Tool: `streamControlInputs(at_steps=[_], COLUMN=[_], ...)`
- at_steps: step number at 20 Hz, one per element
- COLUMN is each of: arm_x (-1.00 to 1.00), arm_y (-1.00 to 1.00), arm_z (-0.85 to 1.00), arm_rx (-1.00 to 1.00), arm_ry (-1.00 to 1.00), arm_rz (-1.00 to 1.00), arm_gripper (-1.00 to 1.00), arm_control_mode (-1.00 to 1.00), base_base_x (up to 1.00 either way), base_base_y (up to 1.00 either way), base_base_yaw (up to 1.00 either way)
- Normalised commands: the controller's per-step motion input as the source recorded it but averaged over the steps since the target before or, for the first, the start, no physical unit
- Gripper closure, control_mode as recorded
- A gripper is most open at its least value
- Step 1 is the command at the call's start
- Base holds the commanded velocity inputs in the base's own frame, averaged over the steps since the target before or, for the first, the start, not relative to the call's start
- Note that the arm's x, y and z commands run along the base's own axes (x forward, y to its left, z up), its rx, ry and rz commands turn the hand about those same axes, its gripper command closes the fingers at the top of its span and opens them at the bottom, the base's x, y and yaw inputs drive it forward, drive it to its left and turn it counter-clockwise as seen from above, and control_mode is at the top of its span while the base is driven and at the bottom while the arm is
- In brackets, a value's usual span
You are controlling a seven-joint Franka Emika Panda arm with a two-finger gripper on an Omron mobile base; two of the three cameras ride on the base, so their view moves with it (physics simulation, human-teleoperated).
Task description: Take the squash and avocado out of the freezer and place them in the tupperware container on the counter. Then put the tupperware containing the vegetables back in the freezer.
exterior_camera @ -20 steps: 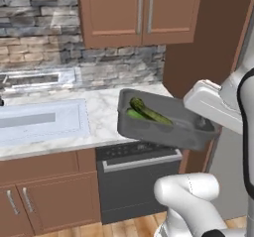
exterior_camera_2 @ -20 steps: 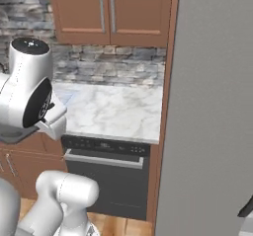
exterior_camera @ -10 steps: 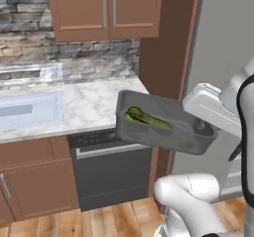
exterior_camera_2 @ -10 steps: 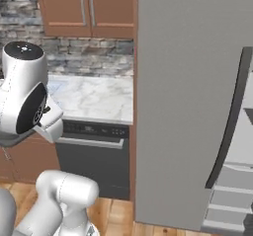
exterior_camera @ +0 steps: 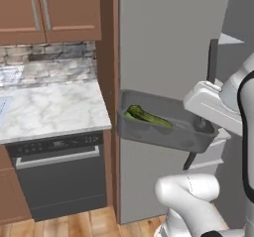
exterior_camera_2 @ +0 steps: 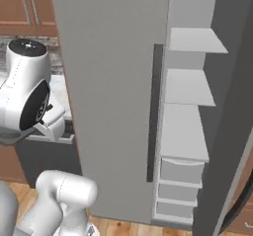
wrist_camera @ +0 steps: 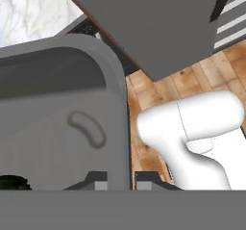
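The tupperware container (exterior_camera: 163, 127) is held in the air by the gripper (wrist_camera: 117, 180), in front of the freezer (exterior_camera: 168, 57) door and clear of the counter (exterior_camera: 49, 109). In the hand view the two dark fingertips (wrist_camera: 100, 180) stand on either side of the container's rim at one rounded corner, one inside the wall and one outside, so the jaws are closed on that wall. The same view shows the tub's dark grey interior floor (wrist_camera: 53, 133) with a small raised oblong mark, and wooden floor boards (wrist_camera: 192, 75) below.

In the left base view the container sits roughly level, its long side running left to right, with the white hand at its right end. A green vegetable (exterior_camera: 146, 116) lies inside toward the left end; whether it is one item or two cannot be determined.

Behind the container stands the broad flat grey freezer door, with a dark vertical handle (exterior_camera_2: 153, 111) along its edge in the right base view. Beyond the door edge, the interior is exposed: pale grey shelves (exterior_camera_2: 190, 87) stacked above drawers (exterior_camera_2: 180, 185).

To the left of the freezer, the white marble counter runs above a black appliance panel (exterior_camera: 57, 147). Brown wooden cabinets (exterior_camera: 49, 10) hang above a stone backsplash (exterior_camera: 49, 62).
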Motion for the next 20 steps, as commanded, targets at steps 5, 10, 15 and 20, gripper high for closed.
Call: streamControlInputs(at_steps=[5, 10, 15, 20], arm_x=[0.00, 0.00, 0.00, 0.00], arm_y=[0.00, 0.00, 0.00, 0.00], arm_z=[0.00, 0.00, 0.00, 0.00], arm_rx=[0.00, 0.00, 0.00, 0.00], arm_ry=[0.00, 0.00, 0.00, 0.00], arm_rz=[0.00, 0.00, 0.00, 0.00], arm_gripper=[1.00, 1.00, 1.00, 1.00], arm_control_mode=[1.00, 1.00, 1.00, 1.00], base_base_x=[0.32, 0.35, 0.47, 0.43], base_base_y=[-0.88, -0.61, -0.39, -0.46], base_base_yaw=[0.00, 0.01, 0.07, 0.07])
